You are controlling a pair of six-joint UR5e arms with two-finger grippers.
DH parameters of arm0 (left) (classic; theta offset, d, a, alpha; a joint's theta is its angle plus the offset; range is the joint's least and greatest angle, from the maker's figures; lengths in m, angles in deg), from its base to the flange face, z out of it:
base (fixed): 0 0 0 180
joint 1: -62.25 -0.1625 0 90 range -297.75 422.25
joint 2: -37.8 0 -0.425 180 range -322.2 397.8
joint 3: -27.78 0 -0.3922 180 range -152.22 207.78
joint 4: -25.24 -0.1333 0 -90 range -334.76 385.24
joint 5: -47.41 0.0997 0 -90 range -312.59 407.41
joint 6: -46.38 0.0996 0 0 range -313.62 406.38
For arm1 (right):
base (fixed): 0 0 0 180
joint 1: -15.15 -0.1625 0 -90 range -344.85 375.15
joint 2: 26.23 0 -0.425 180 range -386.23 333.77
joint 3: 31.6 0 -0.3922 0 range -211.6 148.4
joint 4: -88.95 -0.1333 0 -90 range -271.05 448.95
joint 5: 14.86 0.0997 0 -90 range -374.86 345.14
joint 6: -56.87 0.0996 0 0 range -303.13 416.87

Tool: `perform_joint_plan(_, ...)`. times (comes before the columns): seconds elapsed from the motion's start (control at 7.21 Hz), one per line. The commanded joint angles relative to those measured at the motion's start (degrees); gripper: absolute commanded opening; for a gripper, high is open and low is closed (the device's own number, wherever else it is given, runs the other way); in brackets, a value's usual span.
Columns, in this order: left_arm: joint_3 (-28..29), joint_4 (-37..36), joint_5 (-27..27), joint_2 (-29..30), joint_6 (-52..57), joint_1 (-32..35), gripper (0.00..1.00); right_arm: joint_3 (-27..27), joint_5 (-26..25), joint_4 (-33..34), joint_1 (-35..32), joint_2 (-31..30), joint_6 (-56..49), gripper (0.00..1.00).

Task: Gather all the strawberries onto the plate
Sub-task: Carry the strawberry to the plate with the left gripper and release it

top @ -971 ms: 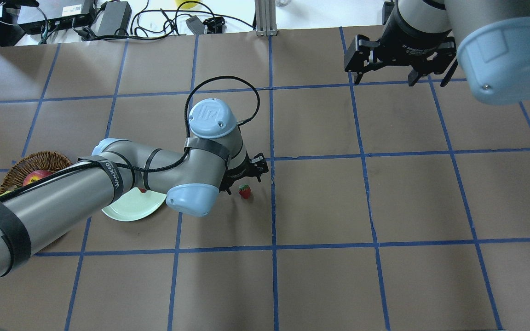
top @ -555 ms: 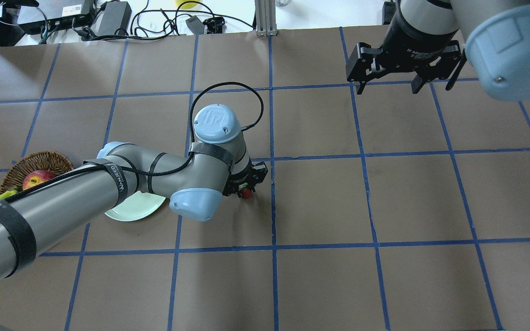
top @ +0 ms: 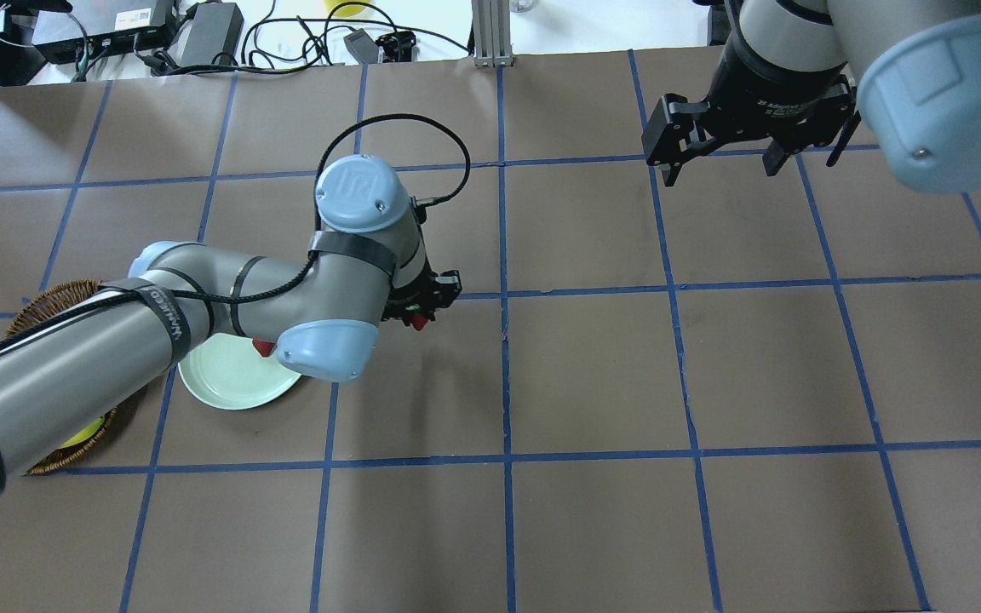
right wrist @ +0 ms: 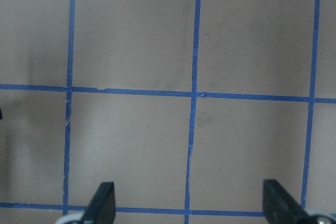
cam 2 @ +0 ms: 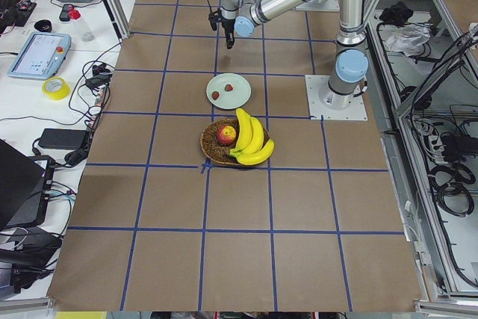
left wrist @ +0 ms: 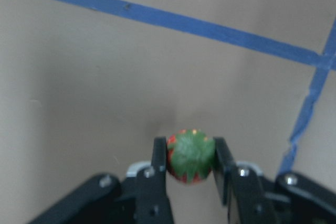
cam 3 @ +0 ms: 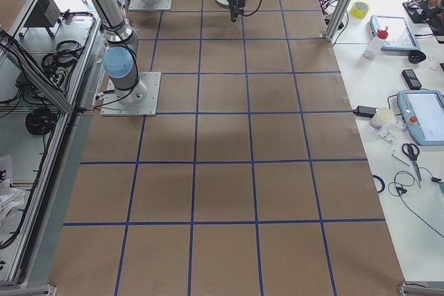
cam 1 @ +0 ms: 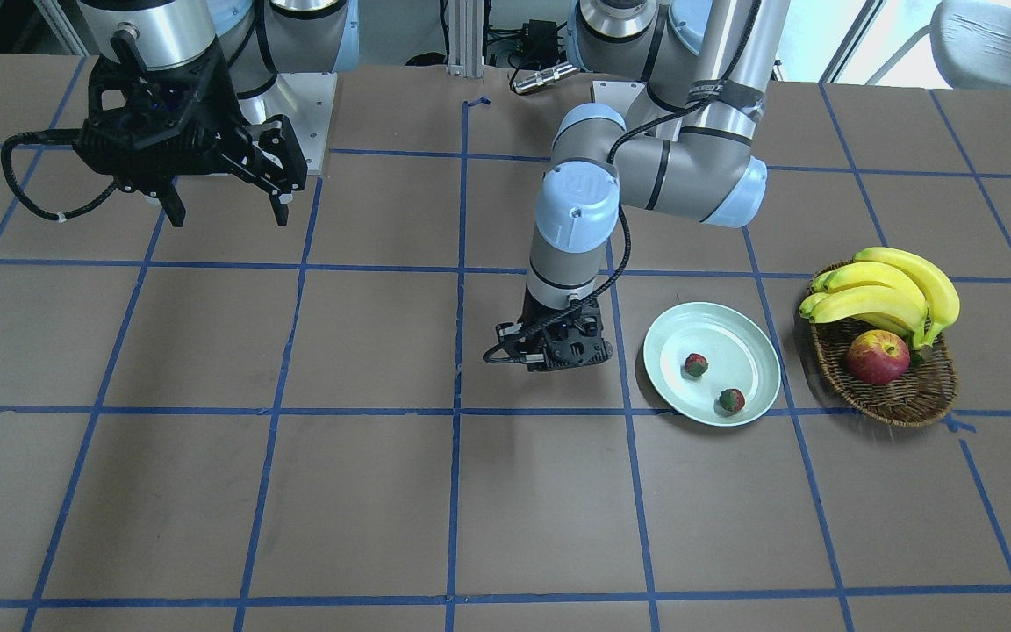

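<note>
At the lower middle of the left wrist view, the left gripper (left wrist: 190, 149) is closed snugly on the third strawberry (left wrist: 190, 157), green cap toward the camera. The berry seems to hang just clear of the bench (left wrist: 79, 77), ready for carrying. Right of it in the front-facing view, the plate (cam 1: 756, 342) lies near, with two other strawberries (cam 1: 695, 364) in it, while the right gripper (cam 1: 229, 215), upper left, is wide open and empty, out of the way.

Overhead, the plate (top: 226, 387) and basket (top: 52, 298) are partly covered by the left arm (top: 73, 375). From the front, the gripped strawberry (left wrist: 191, 157) is hidden behind the left tool (cam 1: 555, 358); in the wrist view it is blurred. The right tool (right wrist: 189, 192) is cropped by its wrist view's edge.
</note>
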State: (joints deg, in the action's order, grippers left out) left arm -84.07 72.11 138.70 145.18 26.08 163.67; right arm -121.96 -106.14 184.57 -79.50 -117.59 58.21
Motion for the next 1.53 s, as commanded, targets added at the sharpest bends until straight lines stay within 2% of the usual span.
perform_joint_plan(0.0,0.14,5.92,0.73,-4.79,19.43,-11.12,0.0,-0.25,-0.12,0.1,-0.01,0.04,-0.02,1.0)
perform_joint_plan(0.14,-0.12,7.17,0.56,-5.68,26.3,-16.21,0.0,-0.25,0.23,0.19,-0.01,0.04,-0.02,1.0)
perform_joint_plan(0.28,-1.77,7.1,-3.27,-5.25,30.89,-20.87,0.0,-0.34,0.23,0.19,-0.01,0.04,-0.02,1.0)
perform_joint_plan(0.42,-3.27,6.14,-4.7,-3.94,35.64,-22.75,0.0,-0.34,0.23,0.27,-0.01,0.04,-0.02,1.0)
perform_joint_plan(0.69,-3.02,6.13,-4.63,-2.09,35.95,-22.77,0.0,-0.16,-0.21,0.19,-0.01,-0.04,-0.1,1.0)
perform_joint_plan(0.83,-3.02,6.13,-4.45,-1.48,35.86,-22.77,0.43,-0.16,-0.21,0.27,-0.01,0.04,-0.28,1.0)
perform_joint_plan(0.97,-3.02,6.22,-4.37,-1.3,35.6,-22.77,0.68,-0.25,-0.21,0.19,-0.01,0.04,-0.54,1.0)
perform_joint_plan(1.11,-2.24,6.65,-3.93,-2.86,35.68,-22.77,0.77,-0.16,-0.21,0.27,-0.01,0.04,-0.54,1.0)
perform_joint_plan(1.39,5.72,19.94,-3.92,-6.37,35.16,-21.89,0.77,-0.25,-0.12,0.19,-0.01,0.04,-0.46,1.0)
